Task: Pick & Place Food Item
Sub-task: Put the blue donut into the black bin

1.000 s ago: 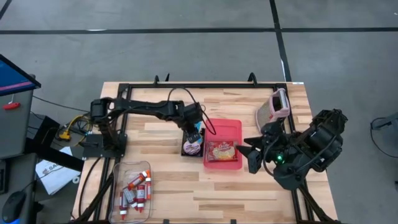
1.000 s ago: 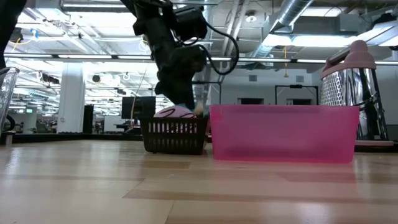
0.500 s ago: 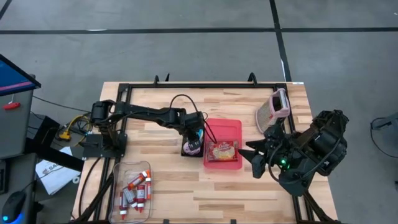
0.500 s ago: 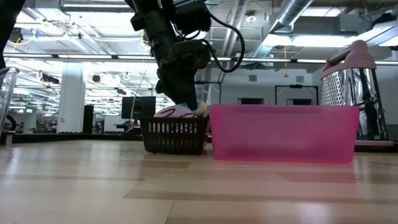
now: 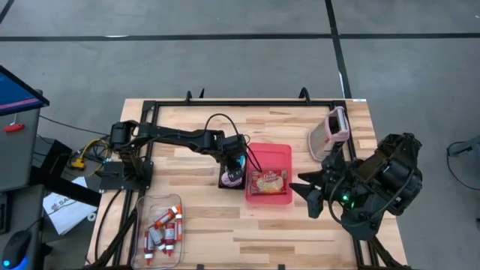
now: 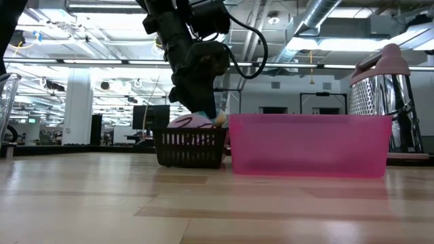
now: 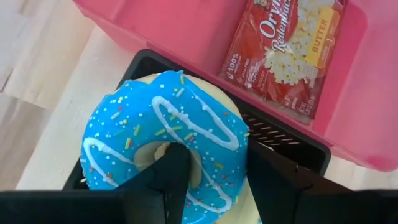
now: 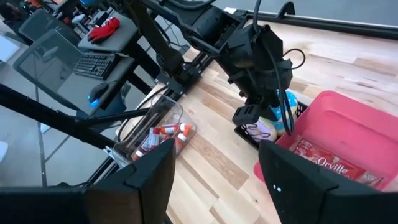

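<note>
A blue-frosted donut (image 7: 168, 124) with sprinkles hangs over the mouth of a small black basket (image 5: 229, 181), with my left gripper (image 7: 221, 186) shut on it. In the low view a pink item (image 6: 190, 122) shows above the basket's rim (image 6: 190, 131). Right beside the basket stands a pink bin (image 5: 279, 154) with a popcorn packet (image 7: 289, 53) lying flat in it. My right gripper (image 8: 214, 168) is open and raised above the table's right side, holding nothing. My left gripper has one finger (image 7: 171, 177) in the donut's hole and the other (image 7: 273, 180) outside the ring, pinching the ring's wall (image 7: 217, 155) between them. The fingers slant down from above. The donut lies tilted over the basket; whether it rests on what is inside cannot be told.
A clear container (image 5: 159, 229) with several red-capped tubes sits near the front left. A metal grater with a pink handle (image 5: 330, 131) stands at the right, behind the pink bin. Bare wood lies in front of the bin and basket.
My left gripper has shifted a little toward the front of the table with the blue donut, staying over the basket, then has kept still. Its hold on the donut is unchanged.
</note>
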{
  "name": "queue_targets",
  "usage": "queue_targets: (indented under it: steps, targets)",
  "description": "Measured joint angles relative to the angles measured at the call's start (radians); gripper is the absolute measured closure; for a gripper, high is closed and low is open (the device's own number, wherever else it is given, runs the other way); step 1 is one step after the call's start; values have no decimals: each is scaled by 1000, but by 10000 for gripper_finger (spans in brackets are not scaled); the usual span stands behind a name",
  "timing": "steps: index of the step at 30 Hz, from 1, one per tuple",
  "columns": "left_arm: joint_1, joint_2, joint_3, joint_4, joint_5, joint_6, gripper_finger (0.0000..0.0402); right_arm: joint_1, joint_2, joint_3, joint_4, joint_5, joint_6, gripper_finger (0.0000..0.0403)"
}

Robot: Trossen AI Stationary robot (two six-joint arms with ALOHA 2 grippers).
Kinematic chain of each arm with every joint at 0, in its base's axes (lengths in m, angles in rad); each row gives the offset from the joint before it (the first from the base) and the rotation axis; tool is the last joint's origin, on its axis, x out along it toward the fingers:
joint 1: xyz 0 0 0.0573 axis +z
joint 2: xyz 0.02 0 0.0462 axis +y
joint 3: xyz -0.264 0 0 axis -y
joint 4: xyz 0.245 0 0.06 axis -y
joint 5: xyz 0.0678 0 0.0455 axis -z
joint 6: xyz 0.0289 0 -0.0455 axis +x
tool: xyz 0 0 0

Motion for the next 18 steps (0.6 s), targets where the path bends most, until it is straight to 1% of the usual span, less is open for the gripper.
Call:
queue_targets:
  steps: [5, 10, 18]
  targets:
    - [1, 0, 0, 4, -49, 31, 256, 0, 0, 0, 0, 2, 0, 180]
    - [2, 2, 0, 5, -72, 36, 257, 0, 0, 0, -1, 2, -4, 180]
    - [-4, 65, 1, 29, -86, 34, 257, 0, 0, 0, -5, 1, -4, 180]
